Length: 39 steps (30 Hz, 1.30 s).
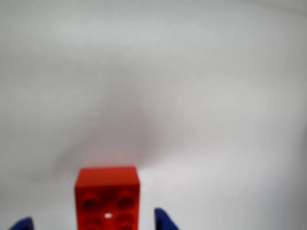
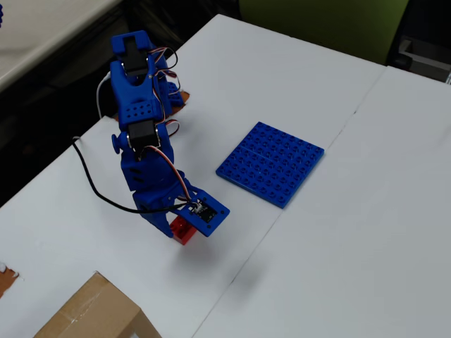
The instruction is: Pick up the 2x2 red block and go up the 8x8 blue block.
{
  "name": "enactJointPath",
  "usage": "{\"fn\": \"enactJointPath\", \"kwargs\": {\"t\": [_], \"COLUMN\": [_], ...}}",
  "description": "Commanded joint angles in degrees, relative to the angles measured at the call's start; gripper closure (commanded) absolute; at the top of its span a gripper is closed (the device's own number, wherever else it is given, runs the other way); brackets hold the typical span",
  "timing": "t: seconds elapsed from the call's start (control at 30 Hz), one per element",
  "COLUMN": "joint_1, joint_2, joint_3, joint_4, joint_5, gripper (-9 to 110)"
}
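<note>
The gripper sat low over the white table, its blue fingers either side of the 2x2 red block. In the wrist view the red brick filled the bottom of the picture between two blue fingertips — one just beside its right face with a thin strip of table showing between them, the other further off at the left corner. The picture there was blurred, and whether the fingers actually pressed on the brick I cannot tell. Ahead of the gripper in that view lay only bare table with a soft grey shadow.

In the overhead view the 8x8 blue block lay flat on the table, well apart from the gripper, up and to the right of it, on the same side of a seam in the tabletop. The blue arm rose behind the gripper toward the upper left — a black cable looped from it. A cardboard box corner showed below and left of the gripper, near the picture's bottom edge.
</note>
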Motion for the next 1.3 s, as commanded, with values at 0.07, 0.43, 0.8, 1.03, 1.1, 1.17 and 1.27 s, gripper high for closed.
{"fn": "enactJointPath", "kwargs": {"t": [0.07,0.43,0.8,1.03,1.1,1.17,1.27], "joint_1": [0.0,0.53,0.97,1.49,1.49,1.49,1.32], "joint_2": [-0.09,-2.2,-2.37,-1.93,-1.93,-1.93,-1.93], "joint_3": [-2.72,-2.72,-2.72,-2.72,-2.72,-2.72,-2.72], "joint_4": [-0.62,-1.49,0.0,1.58,1.58,1.58,1.41], "joint_5": [-1.23,-2.11,-3.25,-4.57,-4.39,-4.48,-4.13], "gripper": [70,71,74,74,74,74,74]}}
